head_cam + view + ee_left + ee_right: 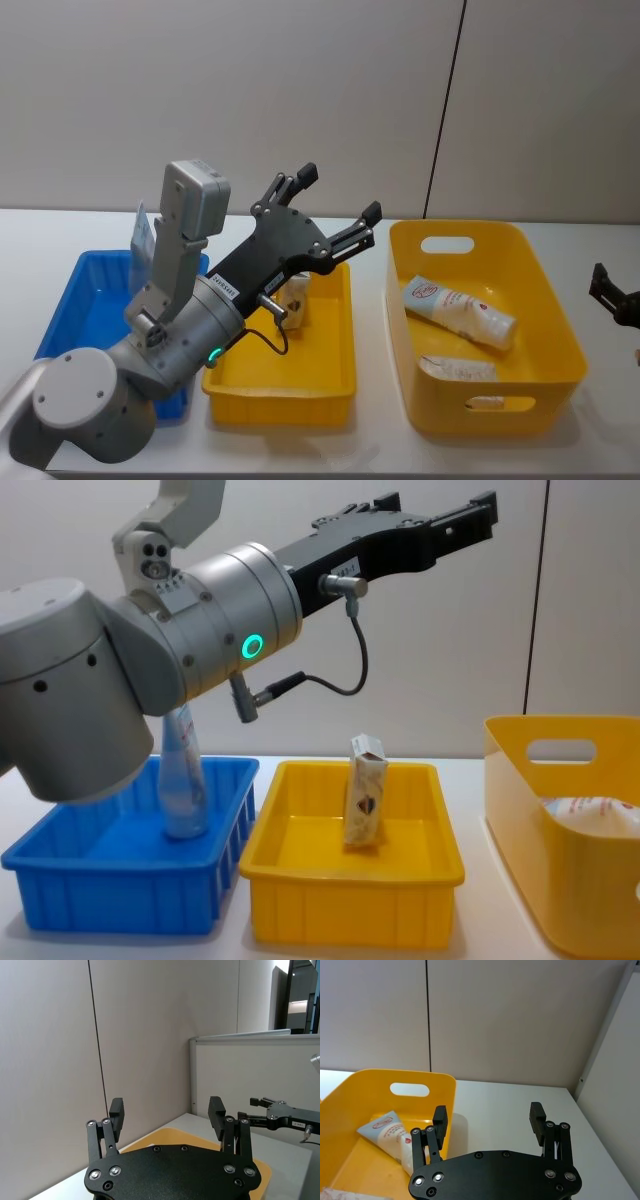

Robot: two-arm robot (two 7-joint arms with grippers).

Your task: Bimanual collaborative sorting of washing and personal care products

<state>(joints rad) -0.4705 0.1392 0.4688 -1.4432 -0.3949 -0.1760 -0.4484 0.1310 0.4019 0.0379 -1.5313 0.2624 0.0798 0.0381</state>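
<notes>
Left gripper (335, 205) raised above the shallow yellow tray (330, 385), jaws spread wide, empty; right gripper (490, 1122) likewise open, beside the deep yellow bin (560, 340). Inside: squeeze tube (458, 311). Upright paper packet (364, 805) in the tray, easily toppled by a careless descent.

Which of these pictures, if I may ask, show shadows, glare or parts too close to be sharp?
Head view: even light, and a soft shadow under the shallow yellow plastic tray. Chest view: the left arm looms large up close, with its open left hand raised high. Right wrist view: the open right hand hovers beside the deep yellow plastic bin; a soft shadow lies on the white table there.
</notes>
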